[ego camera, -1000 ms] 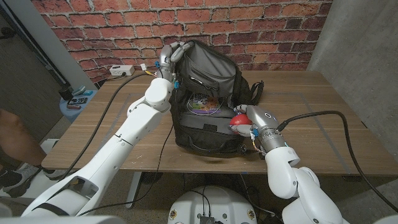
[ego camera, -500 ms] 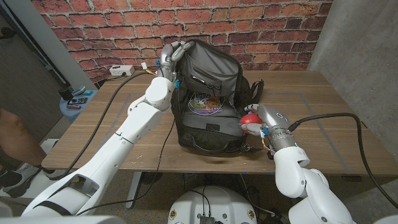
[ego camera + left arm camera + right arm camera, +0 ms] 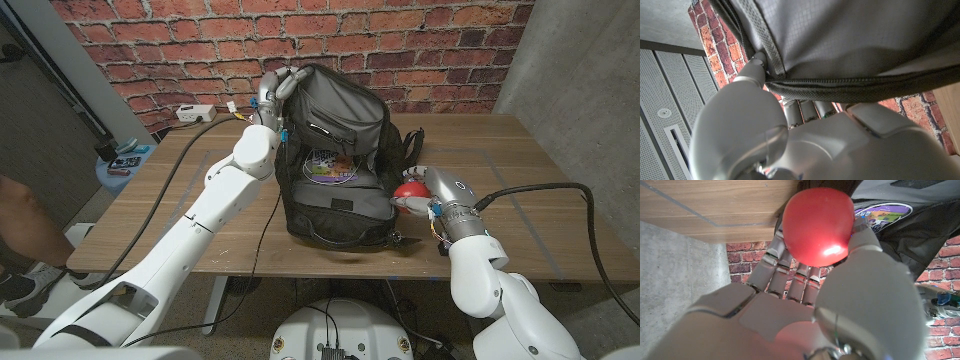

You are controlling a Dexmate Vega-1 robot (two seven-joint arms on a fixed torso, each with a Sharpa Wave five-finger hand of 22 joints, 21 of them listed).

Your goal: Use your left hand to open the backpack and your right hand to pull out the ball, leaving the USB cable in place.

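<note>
A black backpack (image 3: 335, 160) stands open on the wooden table (image 3: 180, 200). My left hand (image 3: 274, 92) grips the upper rim of its flap and holds it up; in the left wrist view the fingers (image 3: 757, 70) curl over the grey zipper edge (image 3: 850, 87). My right hand (image 3: 432, 192) holds a red ball (image 3: 407, 192) just outside the bag's right side, above the table. The right wrist view has the ball (image 3: 816, 225) sitting in that hand (image 3: 805, 300). A round colourful patch (image 3: 327, 167) lies inside the bag. I cannot make out a USB cable.
A white power strip (image 3: 196, 113) lies at the table's back left with cables running off it. A thick black cable (image 3: 545, 190) crosses the right side of the table. A brick wall (image 3: 420, 50) stands behind. A person's leg (image 3: 20, 215) is at the far left.
My right hand has carried the red ball rightward, away from the backpack's side. The left hand has kept its hold on the flap.
</note>
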